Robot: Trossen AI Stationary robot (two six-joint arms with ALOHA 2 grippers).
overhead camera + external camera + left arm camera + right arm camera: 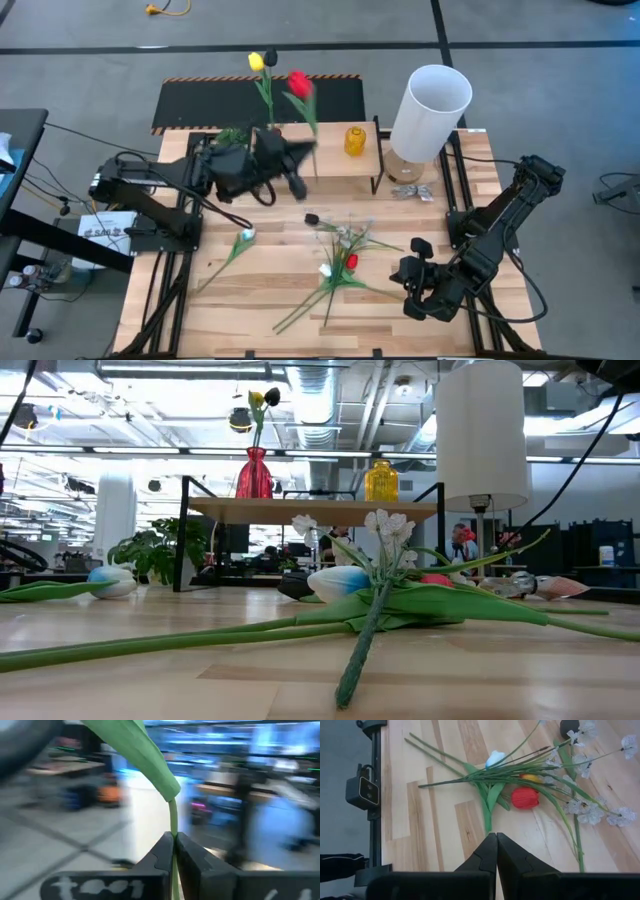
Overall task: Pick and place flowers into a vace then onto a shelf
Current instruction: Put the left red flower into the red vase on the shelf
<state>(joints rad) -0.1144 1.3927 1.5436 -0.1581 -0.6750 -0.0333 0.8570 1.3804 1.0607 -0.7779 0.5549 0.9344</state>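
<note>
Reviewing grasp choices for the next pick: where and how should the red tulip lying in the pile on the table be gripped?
Grip the red tulip by its green stem, not the head, coming straight down from above. It lies flat on the table among crossed stems, so the jaws should probably straddle a bare stretch, clear of the white blossom sprays. The right gripper is nearest.

Overhead looks down; low camera level (both show shelf [330,160]).

Two vases [355,140] stand on the shelf [330,160]; loose flowers [340,265] lie before it.
</note>
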